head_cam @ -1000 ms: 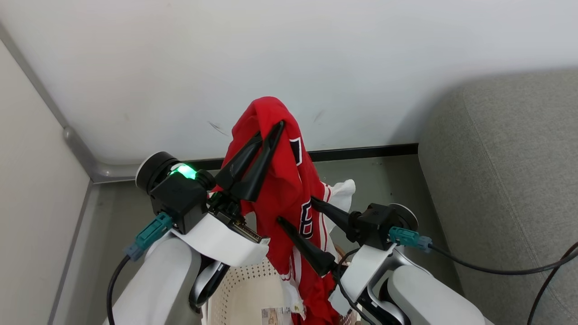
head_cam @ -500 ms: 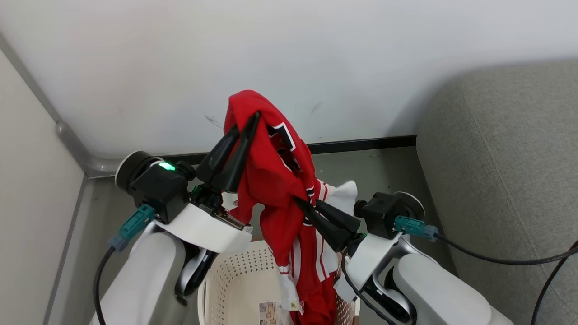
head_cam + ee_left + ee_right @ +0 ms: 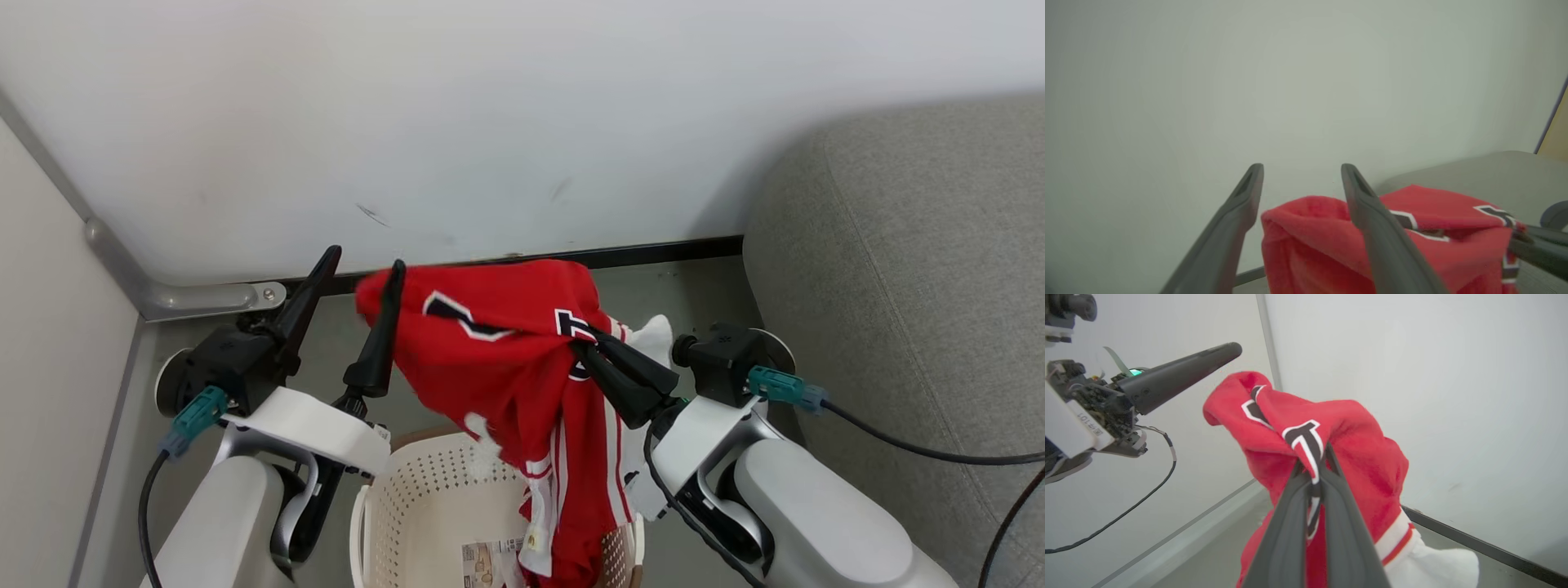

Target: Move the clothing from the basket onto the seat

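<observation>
We count one basket (image 3: 424, 490), one seat (image 3: 914, 269), one red clothing (image 3: 490, 359) bunch. Right gripper (image 3: 581, 347) jaws pinching clothing, rest hanging below over basket. Left gripper (image 3: 363, 261) jaws spread, clothing just beside.

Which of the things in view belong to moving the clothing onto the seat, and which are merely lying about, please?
Belong to the job:
red clothing, pinched in the shut right gripper
open left gripper beside it
basket below
grey seat

Just around:
white wall
black skirting
metal corner trim
grey floor
</observation>
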